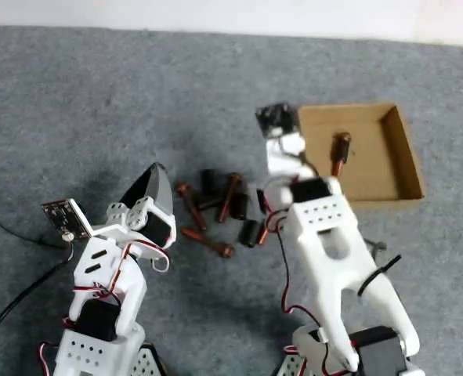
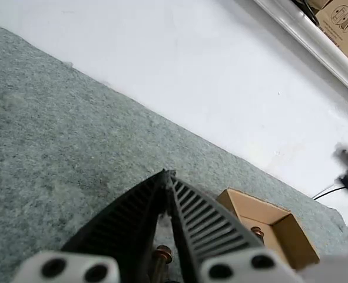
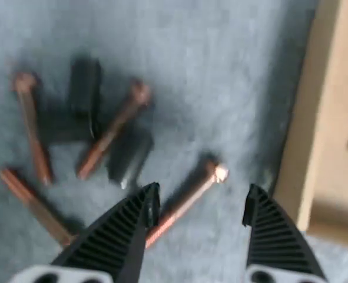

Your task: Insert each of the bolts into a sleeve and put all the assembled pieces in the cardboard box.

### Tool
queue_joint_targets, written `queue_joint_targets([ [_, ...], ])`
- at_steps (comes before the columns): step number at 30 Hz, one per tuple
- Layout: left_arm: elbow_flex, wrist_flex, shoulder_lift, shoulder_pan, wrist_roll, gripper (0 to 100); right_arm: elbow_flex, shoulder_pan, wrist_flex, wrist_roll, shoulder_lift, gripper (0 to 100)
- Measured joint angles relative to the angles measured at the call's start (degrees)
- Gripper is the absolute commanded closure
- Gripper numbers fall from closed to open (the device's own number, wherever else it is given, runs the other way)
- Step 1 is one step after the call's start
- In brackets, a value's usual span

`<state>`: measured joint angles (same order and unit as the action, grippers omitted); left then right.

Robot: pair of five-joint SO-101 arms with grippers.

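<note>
Left gripper (image 2: 168,174): jaws closed tip to tip, nothing in them. It sits over the near-left part of the table (image 1: 74,94), tip aimed at the far edge, just left of the loose parts.

Right gripper (image 3: 203,191): jaws part open, holding nothing, pointing down at the table middle, beside the left wall of the cardboard box (image 1: 380,157). A copper bolt (image 3: 188,199) lies on the table in the gap between the jaws. Its shank end runs by one fingertip, and I can't tell if they touch.

Loose at table centre:
- leftmost bolt (image 1: 190,205), middle bolt (image 1: 229,196) and near bolt (image 1: 207,241), all lying flat
- several black sleeves (image 1: 251,233) mixed in among them, none on a bolt

The box sits right of centre, toward the far edge. A boxed bolt (image 1: 341,155) lies in its left half, dark at the far end. Can't tell whether that is a sleeve.
</note>
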<state>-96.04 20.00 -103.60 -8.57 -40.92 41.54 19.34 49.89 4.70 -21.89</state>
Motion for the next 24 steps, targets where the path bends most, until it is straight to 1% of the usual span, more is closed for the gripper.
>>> queue_joint_targets([
  [4, 0.0, 0.0, 0.0, 0.5, 0.1, 99, 6.2, 1.0, -1.3, 0.0, 0.0, 78.5],
  [9, 0.0, 0.3, 0.0, 5.0, 0.0, 99, 11.7, 5.6, -3.6, 0.0, 0.0, 78.5],
  [14, 0.0, 8.9, 0.0, 7.7, 0.4, 99, 15.4, 7.2, -8.2, 0.0, -1.1, 78.5],
  [16, 0.0, 12.5, 0.0, 8.1, 3.3, 99, 16.4, 7.4, -9.2, 0.0, -1.7, 78.5],
  [20, 0.0, 17.4, 0.0, 8.4, 14.9, 99, 16.7, 7.5, -9.8, 0.0, -1.8, 78.5],
  [22, 0.0, 20.0, 0.0, 10.4, 20.2, 99, 16.7, 7.5, -9.8, 0.0, -1.8, 78.5],
  [24, 0.0, 23.0, 0.0, 12.5, 22.9, 99, 16.7, 7.5, -9.9, 0.0, -1.8, 78.5],
])
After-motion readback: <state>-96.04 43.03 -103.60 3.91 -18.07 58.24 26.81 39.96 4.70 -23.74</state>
